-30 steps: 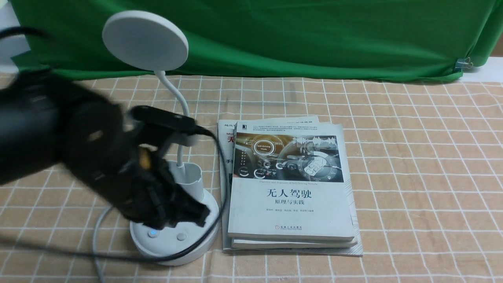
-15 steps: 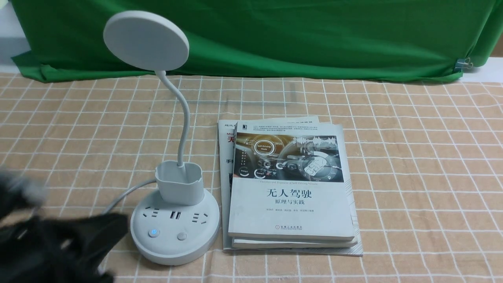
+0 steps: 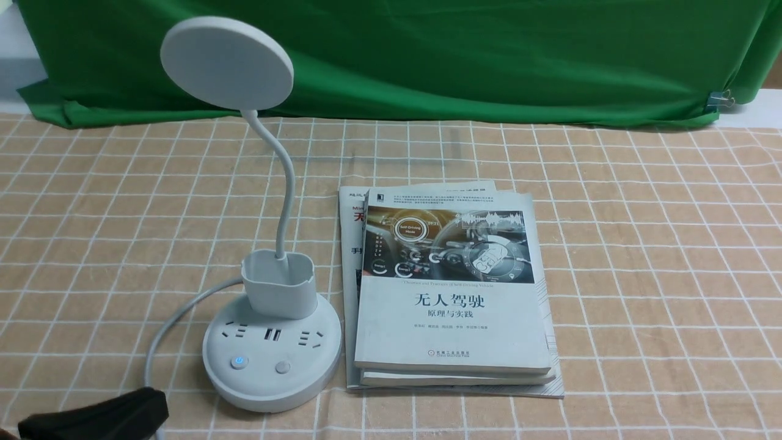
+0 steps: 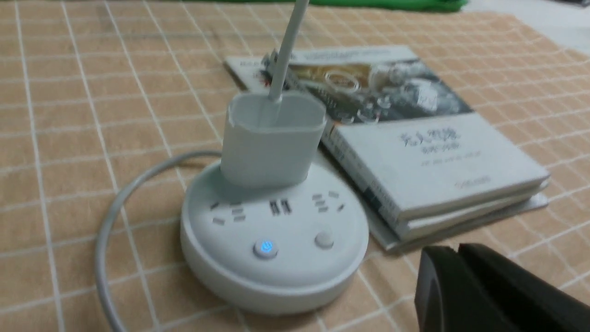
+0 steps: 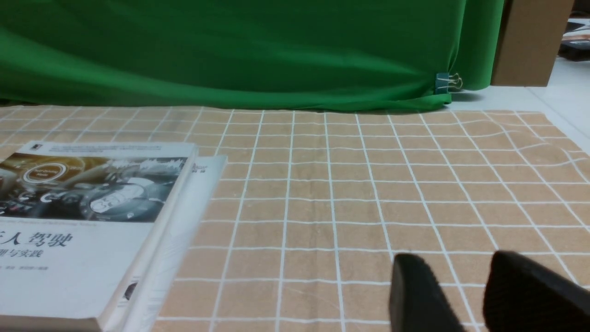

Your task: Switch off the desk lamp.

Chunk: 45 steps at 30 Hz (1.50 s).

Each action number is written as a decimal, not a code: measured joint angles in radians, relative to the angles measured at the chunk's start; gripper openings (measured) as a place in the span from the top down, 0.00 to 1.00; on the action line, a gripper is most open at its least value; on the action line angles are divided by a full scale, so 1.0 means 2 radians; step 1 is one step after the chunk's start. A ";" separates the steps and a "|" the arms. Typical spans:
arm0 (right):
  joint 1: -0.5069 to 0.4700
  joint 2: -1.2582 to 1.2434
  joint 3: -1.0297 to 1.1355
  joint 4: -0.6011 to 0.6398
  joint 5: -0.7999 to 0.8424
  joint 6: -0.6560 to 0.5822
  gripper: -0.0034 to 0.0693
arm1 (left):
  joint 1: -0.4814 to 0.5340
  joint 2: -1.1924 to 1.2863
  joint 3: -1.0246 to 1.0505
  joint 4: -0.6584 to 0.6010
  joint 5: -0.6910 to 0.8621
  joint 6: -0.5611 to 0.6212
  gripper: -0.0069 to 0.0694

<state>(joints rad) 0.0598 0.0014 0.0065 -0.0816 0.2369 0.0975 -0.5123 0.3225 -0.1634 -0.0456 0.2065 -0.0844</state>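
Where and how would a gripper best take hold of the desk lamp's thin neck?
Probably low on the neck, above the cup holder, clear of the wide disc head. Come level from the robot's own side, fingers either side: the neck stands upright there, and the books lie to its right.

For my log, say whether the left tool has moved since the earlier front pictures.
Yes. In the front view the left tool has withdrawn from over the lamp's base toward the robot's side.
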 joint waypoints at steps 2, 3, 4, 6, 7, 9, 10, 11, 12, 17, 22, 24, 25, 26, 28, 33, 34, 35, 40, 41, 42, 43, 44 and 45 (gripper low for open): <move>0.000 0.000 0.000 0.000 0.000 0.000 0.62 | 0.000 0.000 0.003 0.016 0.001 0.000 0.90; 0.000 0.000 0.000 0.000 0.000 0.000 0.62 | 0.000 0.000 0.003 0.026 0.001 0.000 0.90; 0.000 0.000 0.000 0.000 0.000 0.000 0.62 | 0.000 0.000 0.003 0.031 0.001 0.000 0.90; 0.000 0.000 0.000 0.000 0.000 0.000 0.62 | 0.000 0.000 0.003 0.037 0.000 0.000 0.90; 0.000 0.000 0.000 0.000 0.000 0.000 0.62 | 0.000 0.000 0.003 0.038 -0.001 0.000 0.90; 0.000 0.000 0.000 0.000 0.000 0.000 0.62 | 0.000 0.000 0.003 0.040 -0.002 0.000 0.90; 0.000 0.000 0.000 0.000 0.000 0.000 0.62 | 0.000 0.000 0.003 0.045 -0.002 0.000 0.90; 0.000 0.000 0.000 0.000 0.000 0.000 0.62 | 0.000 0.000 0.003 0.051 -0.002 0.001 0.90; 0.000 0.000 0.000 0.000 0.000 0.000 0.62 | 0.000 -0.001 0.003 0.051 -0.002 0.004 0.90; 0.000 0.000 0.000 0.000 0.000 0.000 0.62 | 0.046 -0.030 0.005 0.036 0.006 0.065 0.90; 0.000 0.000 0.000 0.000 0.000 0.000 0.62 | 0.159 -0.087 0.037 0.006 -0.004 0.078 0.90; 0.000 0.000 0.000 0.000 0.000 0.000 0.62 | 0.204 -0.112 0.058 -0.007 -0.008 0.078 0.90; 0.000 0.000 0.000 0.000 0.000 0.000 0.62 | 0.221 -0.122 0.068 -0.013 -0.009 0.078 0.90; 0.000 0.000 0.000 0.000 0.000 0.000 0.62 | 0.239 -0.133 0.077 -0.019 -0.009 0.078 0.90; 0.000 0.000 0.000 0.000 0.000 0.000 0.62 | 0.263 -0.149 0.083 -0.029 -0.002 0.078 0.90; 0.000 0.000 0.000 0.000 0.000 0.000 0.62 | 0.278 -0.161 0.085 -0.037 0.009 0.075 0.90; 0.000 0.000 0.000 0.000 0.000 0.000 0.62 | 0.278 -0.161 0.085 -0.039 0.014 0.074 0.90; 0.000 0.000 0.000 0.000 0.000 0.000 0.62 | 0.278 -0.161 0.085 -0.039 0.021 0.074 0.90; 0.000 0.000 0.000 0.000 0.000 0.000 0.62 | 0.279 -0.161 0.085 -0.040 0.040 0.073 0.90; 0.000 0.000 0.000 0.000 0.000 0.000 0.62 | 0.279 -0.161 0.085 -0.040 0.041 0.073 0.90; 0.000 0.000 0.000 0.000 0.000 0.000 0.62 | 0.279 -0.161 0.085 -0.040 0.041 0.073 0.90; 0.000 0.000 0.000 0.000 0.000 0.000 0.62 | 0.279 -0.161 0.085 -0.041 0.041 0.073 0.90; 0.000 0.000 0.000 0.000 0.000 0.000 0.62 | 0.279 -0.161 0.085 -0.041 0.041 0.073 0.90; 0.000 0.000 0.000 0.000 0.000 0.000 0.62 | 0.279 -0.161 0.085 -0.041 0.042 0.073 0.90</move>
<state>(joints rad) 0.0598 0.0014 0.0065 -0.0816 0.2369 0.0975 0.0464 -0.0003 0.0062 -0.1270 0.2904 0.0613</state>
